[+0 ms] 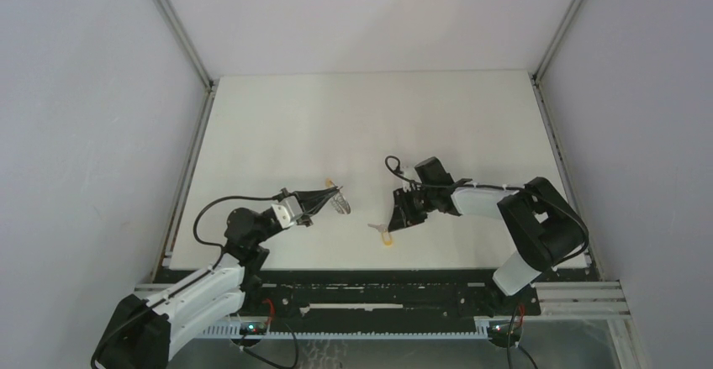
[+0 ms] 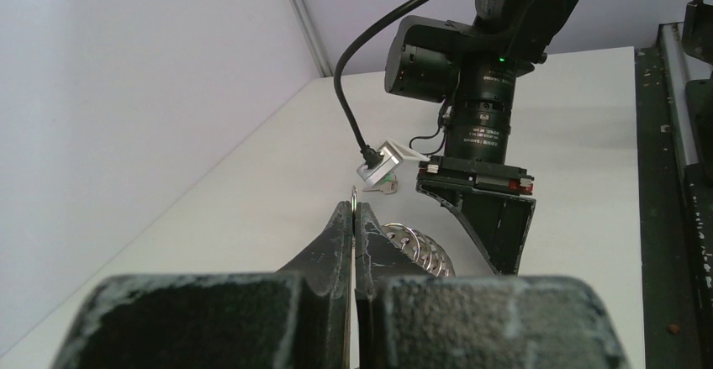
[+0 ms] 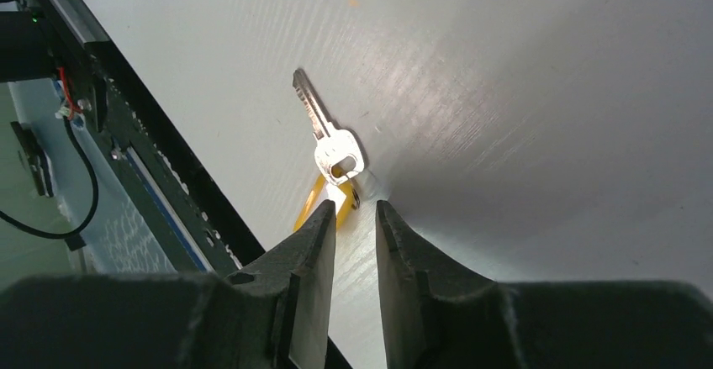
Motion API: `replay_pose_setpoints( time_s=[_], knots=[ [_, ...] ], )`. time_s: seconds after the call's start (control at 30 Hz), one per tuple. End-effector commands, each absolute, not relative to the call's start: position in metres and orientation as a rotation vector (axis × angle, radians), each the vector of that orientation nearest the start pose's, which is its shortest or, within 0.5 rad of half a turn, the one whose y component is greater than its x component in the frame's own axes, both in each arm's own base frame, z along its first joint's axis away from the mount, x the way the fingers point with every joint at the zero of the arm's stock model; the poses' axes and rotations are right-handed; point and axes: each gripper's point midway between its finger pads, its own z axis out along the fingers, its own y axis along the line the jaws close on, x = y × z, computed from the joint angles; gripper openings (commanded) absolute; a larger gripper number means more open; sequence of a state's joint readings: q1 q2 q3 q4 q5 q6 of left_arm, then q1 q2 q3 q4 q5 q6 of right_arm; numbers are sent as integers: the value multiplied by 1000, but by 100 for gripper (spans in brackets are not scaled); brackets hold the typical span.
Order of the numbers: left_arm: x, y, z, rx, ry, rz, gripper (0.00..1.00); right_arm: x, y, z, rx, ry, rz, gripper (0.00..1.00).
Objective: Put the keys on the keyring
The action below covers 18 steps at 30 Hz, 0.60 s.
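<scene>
Jaws of left gripper (image 2: 354,209) pinch keyring (image 2: 356,193), seen edge-on; right gripper (image 3: 355,211) narrowly parted by key (image 3: 338,152), orange piece (image 3: 307,208) half hidden.

The white bench (image 1: 336,117) sits between pale grey walls (image 1: 84,92), with slanting aluminium posts (image 1: 178,28) rising from its far corners. A black rail (image 1: 361,278) runs along its near edge, with red wires (image 1: 269,306) just below. A tiny orange speck (image 3: 353,1) marks the bench surface.

no text can be read — the white print (image 2: 489,127) on the right arm's wrist (image 2: 488,75) is too small.
</scene>
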State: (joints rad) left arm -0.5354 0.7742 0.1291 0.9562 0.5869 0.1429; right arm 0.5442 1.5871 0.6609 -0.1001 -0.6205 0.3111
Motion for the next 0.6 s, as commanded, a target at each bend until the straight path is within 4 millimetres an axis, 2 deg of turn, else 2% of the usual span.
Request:
replay_pose_setpoints(
  time_s=[0.0,0.27,0.57],
  knots=[
    [199,-225,244,898,930,-682,0,208,255,22,-524,2604,1139,24],
    [198,-226,245,900,927,-684,0,199,259,15,-542,2630,1216,18],
    [197,-226,246,902,919,-691,0,188,255,16,-552,2638,1246,18]
  ],
)
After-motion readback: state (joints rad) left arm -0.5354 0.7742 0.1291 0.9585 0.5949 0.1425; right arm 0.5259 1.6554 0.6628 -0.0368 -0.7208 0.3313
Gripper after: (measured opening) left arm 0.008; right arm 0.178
